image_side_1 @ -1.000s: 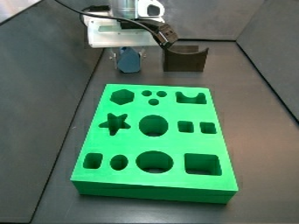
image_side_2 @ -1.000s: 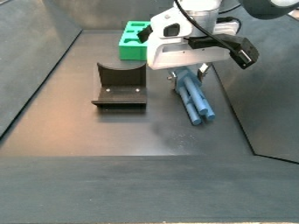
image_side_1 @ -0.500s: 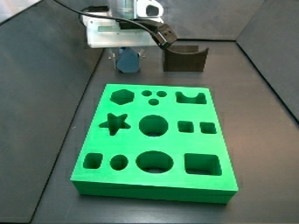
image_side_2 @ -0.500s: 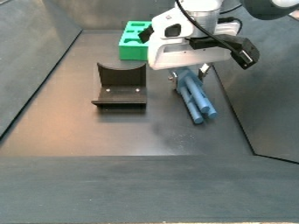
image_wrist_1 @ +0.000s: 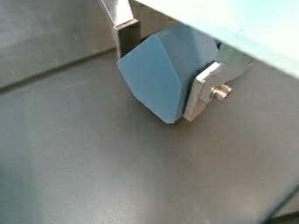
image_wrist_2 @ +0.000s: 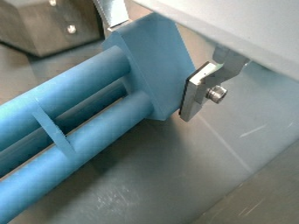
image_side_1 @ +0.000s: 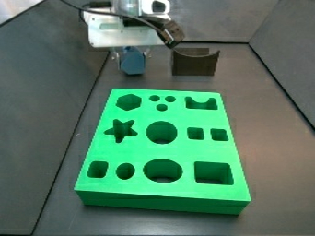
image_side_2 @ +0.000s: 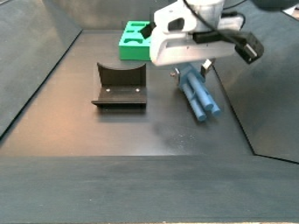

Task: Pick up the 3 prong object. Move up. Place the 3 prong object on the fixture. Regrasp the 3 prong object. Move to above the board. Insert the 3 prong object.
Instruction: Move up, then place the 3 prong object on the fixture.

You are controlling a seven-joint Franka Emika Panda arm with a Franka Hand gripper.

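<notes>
My gripper (image_side_1: 133, 53) is shut on the pale blue 3 prong object (image_side_1: 133, 63) at the back of the table, beyond the far left end of the green board (image_side_1: 185, 152). In both wrist views the silver fingers (image_wrist_1: 204, 90) press the sides of its pointed block end (image_wrist_1: 162, 74), and its three prongs (image_wrist_2: 65, 118) run away from my gripper (image_wrist_2: 158, 57). In a side view the object (image_side_2: 200, 96) hangs slanted under my gripper (image_side_2: 193, 70), just off the floor. The dark fixture (image_side_1: 193, 61) stands to its right, and it shows apart from the object in the side view (image_side_2: 119, 85).
The board's end (image_side_2: 135, 39) shows behind the gripper. Dark sloping walls (image_side_1: 50, 83) enclose the floor on both sides. The gripper's white body and black cable (image_side_2: 233, 39) hang over the object.
My gripper has risen a little with the 3 prong object in it. The board and the fixture have not moved.
</notes>
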